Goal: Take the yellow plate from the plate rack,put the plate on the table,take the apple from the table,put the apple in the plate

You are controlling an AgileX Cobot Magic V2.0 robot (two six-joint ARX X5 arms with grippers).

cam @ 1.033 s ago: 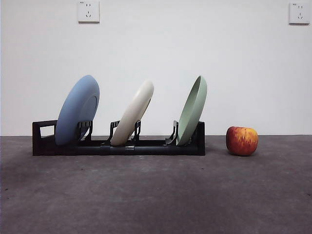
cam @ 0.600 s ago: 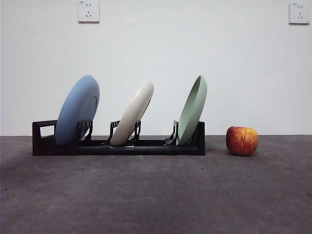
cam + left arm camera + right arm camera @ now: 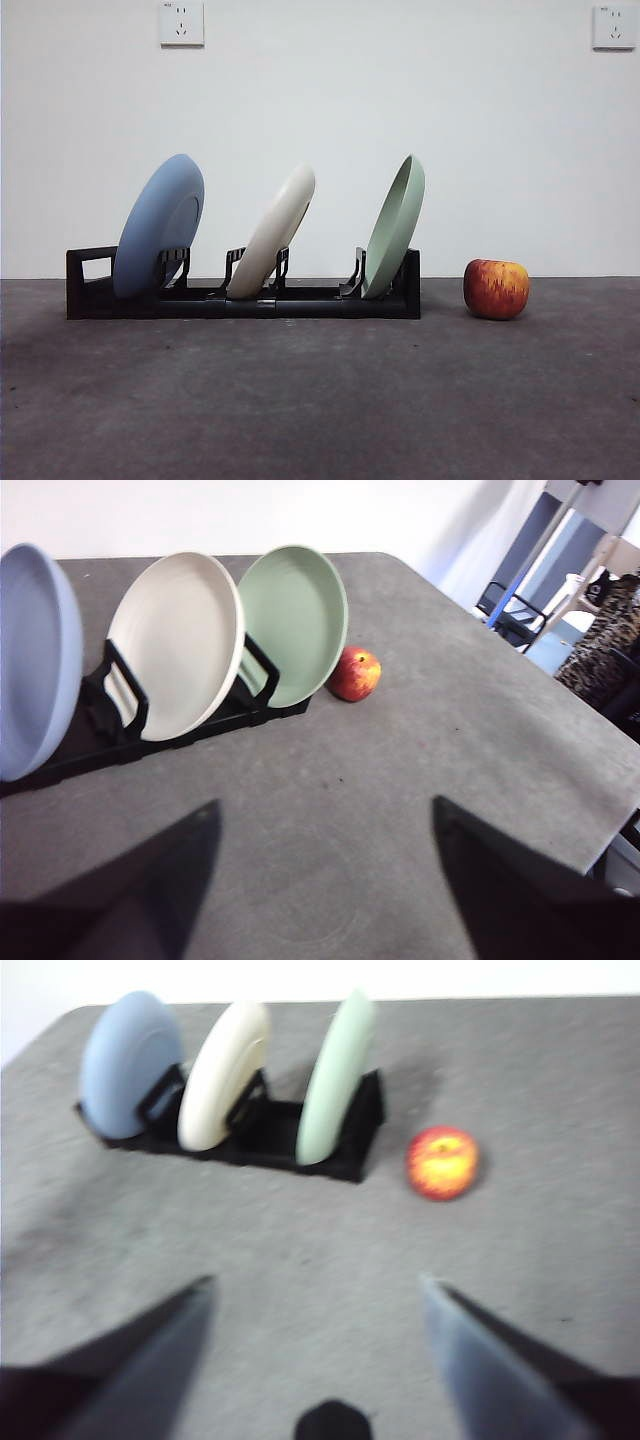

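The left gripper (image 3: 325, 880) is seen with its jaws set wide apart and nothing between them, held above bare table (image 3: 420, 740) well short of the rack. The right gripper (image 3: 318, 1360) is likewise spread and empty, also raised over open table; its view is blurred. Neither gripper appears in the front view.

The yellow plate (image 3: 273, 232), cream in tone, is found seated in the middle slot of the plate rack (image 3: 240, 300), leaning between a blue plate (image 3: 160, 225) and a pale green plate (image 3: 396, 225). The rack is set toward the far edge of the table. The apple (image 3: 496, 289) rests on the table just beyond the rack's green-plate end, apart from it.

No step of the task is judged complete. The plate remains to be lifted out and laid flat, and the apple then to be picked up and placed in it.
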